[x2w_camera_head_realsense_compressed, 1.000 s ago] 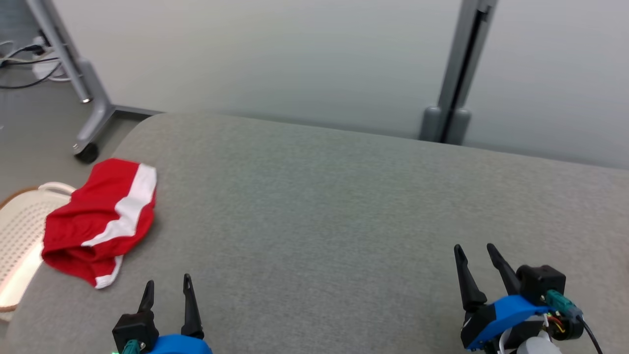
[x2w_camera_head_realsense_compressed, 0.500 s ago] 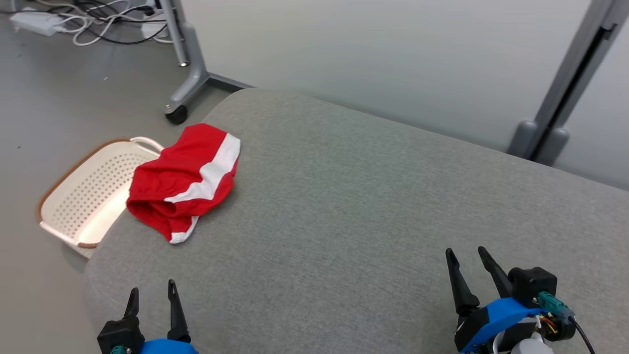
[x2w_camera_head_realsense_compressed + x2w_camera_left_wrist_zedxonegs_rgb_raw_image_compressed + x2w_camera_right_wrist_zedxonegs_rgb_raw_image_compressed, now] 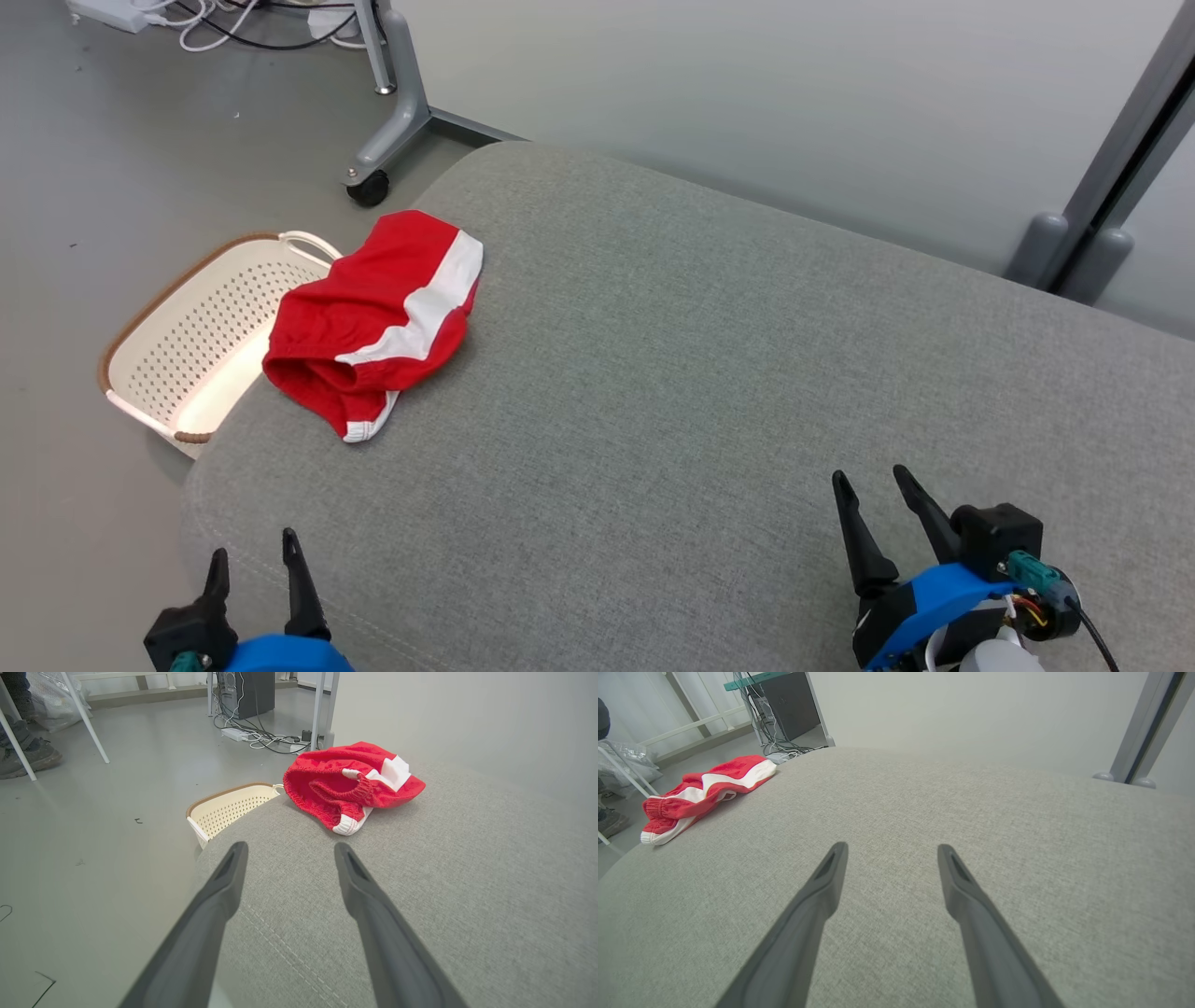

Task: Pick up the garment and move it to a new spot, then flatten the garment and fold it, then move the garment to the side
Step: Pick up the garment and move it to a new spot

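left fingers (image 3: 219,891): spread wide, nothing between them; low over near-left edge of grey cushion (image 3: 653,373), tips aimed far, toward garment
right fingers (image 3: 817,896): spread wide as well, empty; low over near-right part of cushion, well apart from garment
left arm pose: near-left corner in head view, fingers about level with cushion top, pointing far and a touch right; garment ahead of the tips in left wrist view, slightly to the right
right arm pose: near right, wrist canted, fingers leaning far and left; bare cushion ahead of them
garment (image 3: 373,313): red shorts, white side stripe, white hem; crumpled heap at far-left edge of cushion, elastic waistband bunched on the near side; touched by neither arm
basket (image 3: 163,289): pale, perforated, brown rim; on floor left of cushion, just beside garment, right side hidden behind cushion edge and garment
step in hand: judged as the first, approach for pick-up; nothing grasped, so relocating, flattening, folding and moving aside all to do
next move: likely left arm reaching far to the heap, closing on a thick bunch such as the waistband, lifting clear, carrying right to open middle of cushion; right arm probably needed after that for spreading
risk: heap right at the edge by the basket, so a nudge could push it off; soft cloth could slip from a thin pinch
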You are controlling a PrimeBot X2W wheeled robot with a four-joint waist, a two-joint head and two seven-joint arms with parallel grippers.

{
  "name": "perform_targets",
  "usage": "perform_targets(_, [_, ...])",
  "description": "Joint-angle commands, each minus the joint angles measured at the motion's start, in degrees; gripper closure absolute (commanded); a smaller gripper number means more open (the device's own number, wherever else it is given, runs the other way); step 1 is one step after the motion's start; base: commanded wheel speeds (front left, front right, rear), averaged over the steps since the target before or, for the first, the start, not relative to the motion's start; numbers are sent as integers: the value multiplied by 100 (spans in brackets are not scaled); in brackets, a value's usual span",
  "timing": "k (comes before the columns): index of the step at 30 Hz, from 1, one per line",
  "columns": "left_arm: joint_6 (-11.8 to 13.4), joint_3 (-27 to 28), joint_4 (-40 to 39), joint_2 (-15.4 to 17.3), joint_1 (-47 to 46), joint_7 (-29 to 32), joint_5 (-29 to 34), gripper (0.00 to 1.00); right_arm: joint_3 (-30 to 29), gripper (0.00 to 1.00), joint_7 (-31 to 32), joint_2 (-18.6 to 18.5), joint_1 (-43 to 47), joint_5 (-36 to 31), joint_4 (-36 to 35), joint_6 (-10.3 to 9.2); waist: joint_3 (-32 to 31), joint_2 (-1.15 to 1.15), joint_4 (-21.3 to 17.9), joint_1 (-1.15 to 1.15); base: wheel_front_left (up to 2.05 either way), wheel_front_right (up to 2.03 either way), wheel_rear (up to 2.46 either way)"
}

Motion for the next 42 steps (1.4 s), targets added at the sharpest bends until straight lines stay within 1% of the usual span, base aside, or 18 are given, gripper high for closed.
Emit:
perform_targets(1, [-54, 114, 73, -5, -245, -1, -10, 0, 39, 0, -21, -17, -78, -43, -22, 1, 67, 0, -60, 0, 0, 0, 0])
perform_targets(3, [-102, 252, 173, 1, -417, -1, -18, 0, 71, 0, -21, -18, -122, -101, -54, 1, 159, 0, -128, 0, 0, 0, 0])
perform_targets(6, [-81, 357, 235, -2, -604, -1, -29, 0, 97, 0, -22, -16, -185, -182, -90, 1, 271, 0, -202, 0, 0, 0, 0])
perform_targets(11, [-220, 713, 517, 22, -1309, -1, 59, 0, 142, 0, -21, -17, -356, -441, -249, 1, 700, 0, -455, 0, 0, 0, 0])
perform_targets(13, [-245, 750, 568, 30, -1433, -1, 64, 0, 153, 0, -22, -17, -391, -489, -278, 1, 776, 0, -497, 0, 0, 0, 0])
perform_targets(17, [-363, 940, 865, 79, -1893, -1, 66, 0, 214, 0, -22, -18, -548, -654, -392, 1, 1088, 0, -678, 0, 0, 0, 0])
perform_targets(24, [-458, 1313, 1444, 179, -2534, -1, -3, 0, 287, 0, -22, -84, -798, -823, -553, 1, 1521, 0, -993, 0, 0, 0, 0])
perform_targets(28, [-386, 1576, 1740, 241, -2808, -1, -57, 0, 299, 0, -21, -187, -879, -845, -608, 1, 1711, 0, -1144, 0, 0, 0, 0])
perform_targets(32, [-148, 1824, 2128, 316, -3037, -1, -24, 0, 294, 0, -19, -287, -929, -842, -627, 0, 1865, 0, -1256, 0, 0, 0, 0])
perform_targets(36, [-13, 1990, 2446, 355, -3243, -1, -44, 0, 309, 0, -16, -343, -961, -831, -648, -1, 1957, 0, -1356, 0, 0, 0, 0])
perform_targets(42, [-58, 2222, 2739, 328, -3383, -1, -146, 0, 291, 0, -8, -375, -984, -815, -638, -1, 2018, 0, -1474, 0, 0, 0, 0])
